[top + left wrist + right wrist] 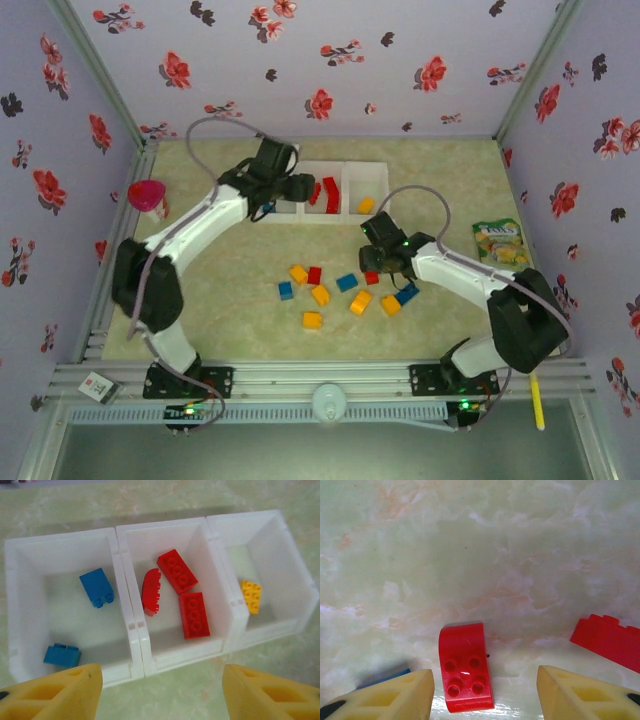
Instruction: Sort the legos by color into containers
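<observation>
The left wrist view looks into all of the white three-part tray (127, 625). There are two blue bricks (97, 587) in its 9 o'clock compartment, three red bricks (194, 615) in the middle and one yellow brick (251, 596) at 3 o'clock. From above, the arm covers the blue compartment. The left fingers (55, 692) are spread wide over the tray's near wall and grip nothing.

The right fingers (385, 700) are also spread, either side of a curved red brick (465, 672) lying studs-up on the table (480, 555). A second red piece (607, 642) is cut off at 3 o'clock, and a blue sliver (385, 677) shows behind one finger.

The top view adds the loose bricks (320, 295) at 6 o'clock of the tray. At 3 o'clock lies a snack bag (500, 243), its print too small to read.
</observation>
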### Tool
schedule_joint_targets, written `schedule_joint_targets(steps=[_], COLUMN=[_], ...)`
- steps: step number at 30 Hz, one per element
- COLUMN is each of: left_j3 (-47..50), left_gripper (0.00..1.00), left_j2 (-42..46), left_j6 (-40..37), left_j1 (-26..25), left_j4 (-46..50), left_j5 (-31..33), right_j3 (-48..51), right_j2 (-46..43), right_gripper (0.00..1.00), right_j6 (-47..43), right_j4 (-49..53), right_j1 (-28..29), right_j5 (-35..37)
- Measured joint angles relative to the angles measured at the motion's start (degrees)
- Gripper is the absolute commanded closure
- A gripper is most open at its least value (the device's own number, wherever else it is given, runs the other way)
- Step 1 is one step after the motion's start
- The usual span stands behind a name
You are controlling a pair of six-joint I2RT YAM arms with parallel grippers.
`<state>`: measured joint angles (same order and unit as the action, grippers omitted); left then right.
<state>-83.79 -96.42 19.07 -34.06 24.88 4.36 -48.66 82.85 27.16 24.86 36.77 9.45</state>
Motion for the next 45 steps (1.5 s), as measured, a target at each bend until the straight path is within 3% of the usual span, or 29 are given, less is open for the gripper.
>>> schedule_joint_targets(steps=[10, 29, 37, 45], left_j3=[17.57, 19.34, 19.67, 19.80], left_gripper=[0.33, 0.32, 0.31, 0.31], left_j2=[10.86, 12.55, 13.62, 13.68], left_j6=[-0.15, -0.13, -0.15, -0.15], left_j1=[0.13, 0.28, 0.28, 0.28], left_j4=[-8.07, -10.93, -10.60, -10.16], left_j5=[-0.39, -0.35, -0.33, -0.33], right_j3=[0.00, 0.00, 0.04, 0.15], right_j2=[4.20, 6.14, 4.07, -2.60], right_gripper=[0.49, 0.49, 0.31, 0.27], right_j6=[0.22, 0.57, 2.14, 12.50], right_j4=[-1.75, -2.73, -0.52, 5.09], right_j1=[0.00, 1.38, 4.20, 11.13], right_j5=[-0.70, -2.21, -2.08, 1.57])
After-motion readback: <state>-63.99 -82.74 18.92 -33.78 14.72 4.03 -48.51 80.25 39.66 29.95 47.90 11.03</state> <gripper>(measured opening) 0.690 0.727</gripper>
